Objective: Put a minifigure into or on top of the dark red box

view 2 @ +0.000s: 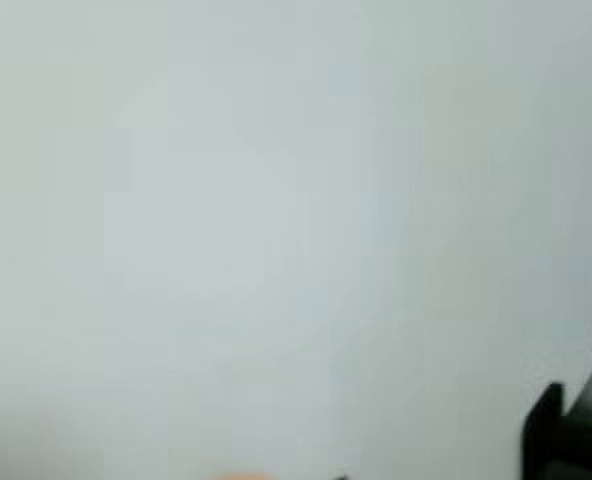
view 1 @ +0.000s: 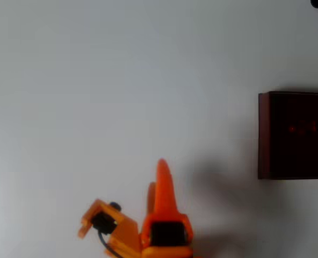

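Orange plastic made up the arm, and in the overhead view we saw its gripper [view 1: 162,174] near the table's [view 1: 94,80] bottom edge, the long pointed finger aimed toward the top edge. We could not tell whether the jaws were apart or closed, since the fingers overlapped from above, and we saw nothing held between them. Up and to the right of the fingertip sat the dark red box [view 1: 264,134], against the right edge, its long side running top to bottom and partly cut off by the frame. Inside its dark interior we made out faint red marks [view 1: 301,128] that may have been the minifigure, though they were too dim to be sure. Between gripper and box the white surface lay bare, leaving free room for any rightward swing.
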Controlling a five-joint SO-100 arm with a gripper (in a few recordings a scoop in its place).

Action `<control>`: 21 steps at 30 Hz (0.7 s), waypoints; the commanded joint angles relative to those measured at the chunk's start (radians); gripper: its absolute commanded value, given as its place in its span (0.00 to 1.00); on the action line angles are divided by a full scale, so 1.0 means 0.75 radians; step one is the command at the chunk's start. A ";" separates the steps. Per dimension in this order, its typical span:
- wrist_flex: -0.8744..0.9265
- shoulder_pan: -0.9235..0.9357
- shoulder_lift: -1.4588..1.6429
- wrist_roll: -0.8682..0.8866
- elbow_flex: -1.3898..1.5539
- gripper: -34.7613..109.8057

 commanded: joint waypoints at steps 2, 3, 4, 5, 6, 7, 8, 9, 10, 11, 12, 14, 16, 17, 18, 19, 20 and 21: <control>0.012 -0.053 0.059 -0.039 0.041 0.44; 0.004 -0.057 0.059 -0.049 0.053 0.44; -0.008 -0.065 0.059 -0.065 0.067 0.44; -0.020 -0.070 0.059 -0.084 0.084 0.44; -0.022 -0.072 0.057 -0.092 0.100 0.44; -0.022 -0.070 0.057 -0.094 0.112 0.43; -0.016 -0.065 0.057 -0.092 0.123 0.43; -0.016 -0.053 0.055 -0.080 0.135 0.41; -0.016 -0.049 0.053 -0.067 0.147 0.40; -0.016 -0.047 0.053 -0.070 0.151 0.39; -0.006 -0.039 0.053 -0.051 0.153 0.39; 0.022 -0.033 0.053 -0.002 0.155 0.37; 0.090 -0.020 0.053 0.131 0.153 0.36; 0.112 -0.022 0.053 0.178 0.151 0.35; 0.117 -0.035 0.053 0.194 0.153 0.34; 0.125 -0.037 0.053 0.229 0.153 0.34; 0.119 -0.039 0.053 0.198 0.155 0.34; 0.115 -0.041 0.053 0.131 0.155 0.34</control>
